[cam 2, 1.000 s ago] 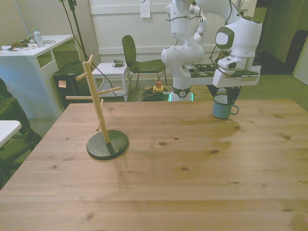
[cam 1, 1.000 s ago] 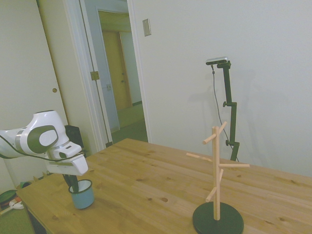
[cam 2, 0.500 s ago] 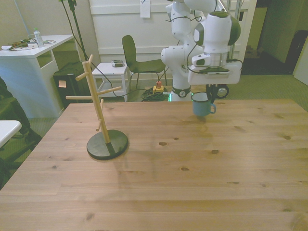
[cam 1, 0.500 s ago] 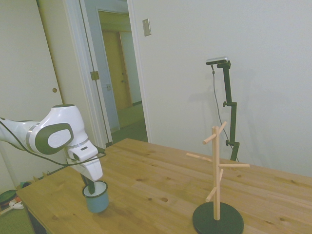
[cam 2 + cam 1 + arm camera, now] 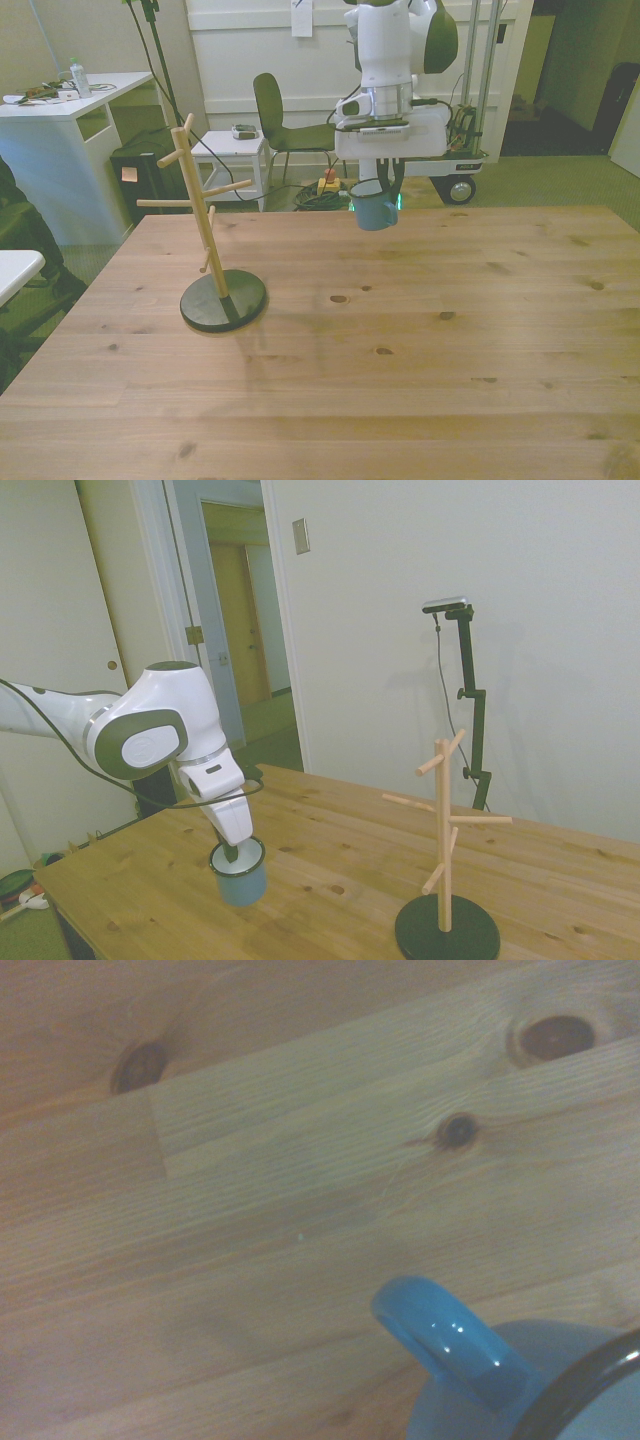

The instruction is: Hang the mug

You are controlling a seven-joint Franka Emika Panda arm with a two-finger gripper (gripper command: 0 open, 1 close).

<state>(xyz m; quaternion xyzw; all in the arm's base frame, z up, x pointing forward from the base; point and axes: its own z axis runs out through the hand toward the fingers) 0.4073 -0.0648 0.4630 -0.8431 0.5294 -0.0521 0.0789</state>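
Side view: the mug (image 5: pixel 240 877) was held clear of the counter (image 5: pixel 330 855), upright, with the gripper (image 5: pixel 236 854) reaching into its mouth from above. The fingers were clenched on the mug's rim wall. The mug tree (image 5: pixel 444 850) stood well apart, pegs angled upward.

Front view: the mug (image 5: pixel 375 207) hung over the far edge of the counter (image 5: pixel 400 330), the mug tree (image 5: pixel 206 235) off toward the front view's left. Carriage to the tree was judged the step in hand. The handle would need to be turned toward a peg tip and threaded on from beyond it.

Wrist view: the handle (image 5: pixel 455 1345) was seen free and unobstructed above the counter (image 5: pixel 250 1180); release was judged safe only once the handle sat fully on a peg.
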